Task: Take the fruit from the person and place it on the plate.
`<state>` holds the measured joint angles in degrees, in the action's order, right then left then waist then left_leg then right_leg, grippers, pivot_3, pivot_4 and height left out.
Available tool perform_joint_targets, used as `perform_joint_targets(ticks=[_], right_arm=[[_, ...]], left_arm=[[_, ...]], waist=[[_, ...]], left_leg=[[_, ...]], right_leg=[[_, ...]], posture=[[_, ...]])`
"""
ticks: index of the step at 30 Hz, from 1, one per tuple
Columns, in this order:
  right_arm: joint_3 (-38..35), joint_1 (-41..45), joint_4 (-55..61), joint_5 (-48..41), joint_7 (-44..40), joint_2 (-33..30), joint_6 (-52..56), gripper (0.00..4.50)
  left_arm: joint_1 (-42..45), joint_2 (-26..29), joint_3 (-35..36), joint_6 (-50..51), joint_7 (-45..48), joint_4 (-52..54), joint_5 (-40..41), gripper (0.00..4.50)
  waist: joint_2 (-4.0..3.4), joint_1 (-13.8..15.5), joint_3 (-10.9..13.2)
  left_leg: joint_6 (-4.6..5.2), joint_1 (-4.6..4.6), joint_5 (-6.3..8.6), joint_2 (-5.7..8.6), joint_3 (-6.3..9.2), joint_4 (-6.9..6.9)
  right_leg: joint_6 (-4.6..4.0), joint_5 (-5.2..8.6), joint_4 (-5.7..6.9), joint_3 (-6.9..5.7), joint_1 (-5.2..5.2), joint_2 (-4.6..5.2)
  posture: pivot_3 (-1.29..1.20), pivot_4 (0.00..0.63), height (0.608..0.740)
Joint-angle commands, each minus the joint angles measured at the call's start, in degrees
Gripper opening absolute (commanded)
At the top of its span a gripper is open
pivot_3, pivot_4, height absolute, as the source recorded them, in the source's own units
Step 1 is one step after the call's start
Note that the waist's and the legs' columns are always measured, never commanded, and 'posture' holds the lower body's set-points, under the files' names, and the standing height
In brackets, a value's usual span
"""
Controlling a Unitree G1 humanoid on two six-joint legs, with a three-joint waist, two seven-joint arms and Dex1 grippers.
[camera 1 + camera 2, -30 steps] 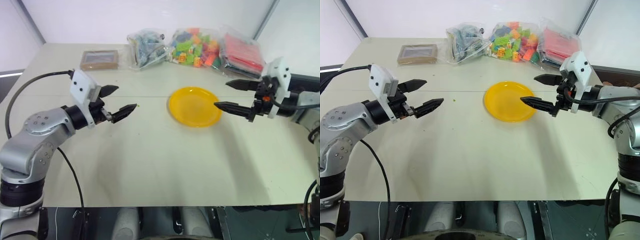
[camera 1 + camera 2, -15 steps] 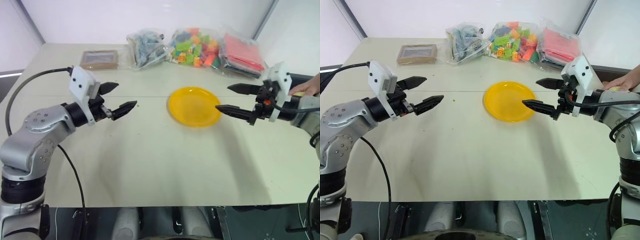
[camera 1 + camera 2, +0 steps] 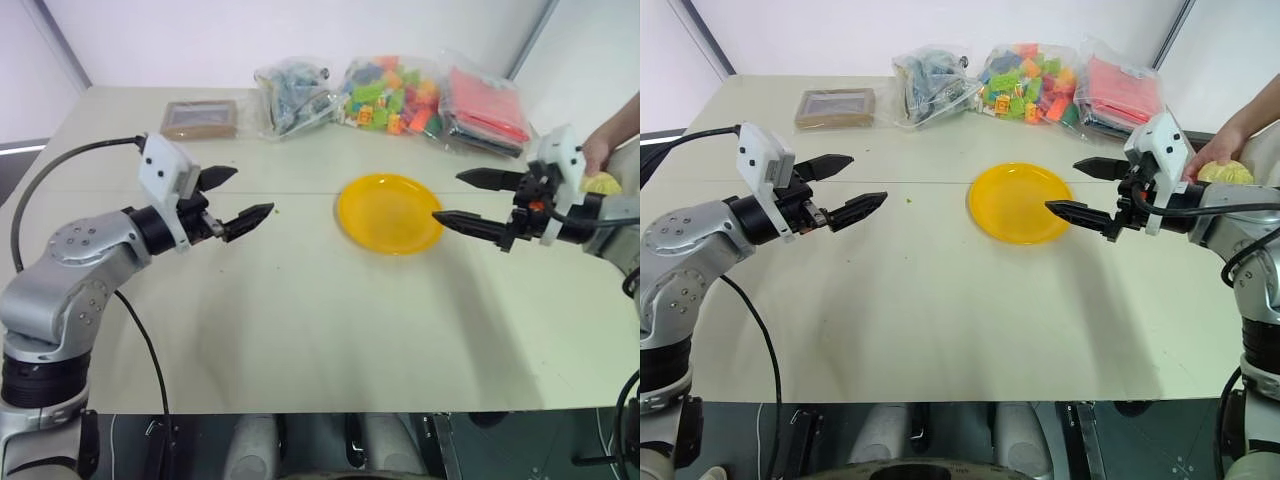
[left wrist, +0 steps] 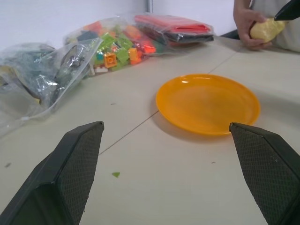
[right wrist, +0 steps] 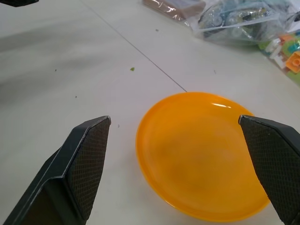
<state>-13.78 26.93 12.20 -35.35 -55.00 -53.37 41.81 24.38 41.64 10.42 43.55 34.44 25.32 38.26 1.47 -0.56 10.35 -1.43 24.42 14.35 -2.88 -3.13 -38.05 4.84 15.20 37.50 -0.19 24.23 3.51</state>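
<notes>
The two head eyes are looking down over the desk (image 3: 300,330) from above, while both wrist cameras, low and close, are sharing the plate (image 4: 208,103).

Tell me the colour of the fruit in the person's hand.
Pale yellow; the fruit shows best in the left wrist view.

Left gripper (image 3: 236,197) and right gripper (image 3: 467,201) (both raised above the surface) point inward toward each other, fingers spread wide apart.

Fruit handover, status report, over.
Left tool and right tool open, empty. Fruit in person's hand, behind right tool. Plate bare, nothing in the way.
</notes>
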Motion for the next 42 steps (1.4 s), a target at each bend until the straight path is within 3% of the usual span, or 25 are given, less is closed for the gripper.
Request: perform_joint_targets(ticks=[1, 28, 37, 42], right_arm=[[-2.3, 0.0, 1.7, -1.1, -0.1, -1.3, 0.1, 4.47], [-2.9, -0.3, 3.2, -3.0, 1.8, -0.4, 1.4, 4.47], [-2.1, 3.2, 4.0, -5.4, 4.2, 2.4, 2.3, 4.47], [-2.4, 7.2, 4.8, -8.4, 7.4, 5.0, 4.4, 4.47]], left_arm=[[0.6, 0.2, 1.0, 0.0, 0.0, 1.2, 0.5, 4.5], [1.5, -0.3, 0.9, -0.3, 0.3, 0.3, 0.2, 4.5], [13.2, -15.7, 5.7, 2.0, -15.2, -8.6, 4.9, 4.5], [16.7, -19.1, 4.4, 1.9, -17.9, -12.4, 3.8, 4.5]], waist=[[0.0, 0.0, 0.0], [0.0, 0.0, 0.0], [0.03, 0.8, 0.0], [0.02, 0.9, 0.0]], left_leg=[[0.0, 0.0, 0.0, 0.0, 0.0, 0.0], [0.0, 0.0, 0.0, 0.0, 0.0, 0.0], [0.0, 0.0, 0.0, 0.02, 0.05, -0.12], [0.0, -0.02, -0.01, 0.01, 0.09, -0.12]], right_leg=[[0.0, 0.0, 0.0, 0.0, 0.0, 0.0], [0.0, 0.0, 0.0, 0.0, 0.0, 0.0], [0.03, -0.02, 0.01, -0.01, -0.08, 0.0], [0.04, -0.02, 0.05, -0.01, -0.08, -0.03]], posture=[[0.0, 0.15, 0.731], [0.0, 0.15, 0.731], [0.0, 0.15, 0.731], [0.0, 0.15, 0.731]])
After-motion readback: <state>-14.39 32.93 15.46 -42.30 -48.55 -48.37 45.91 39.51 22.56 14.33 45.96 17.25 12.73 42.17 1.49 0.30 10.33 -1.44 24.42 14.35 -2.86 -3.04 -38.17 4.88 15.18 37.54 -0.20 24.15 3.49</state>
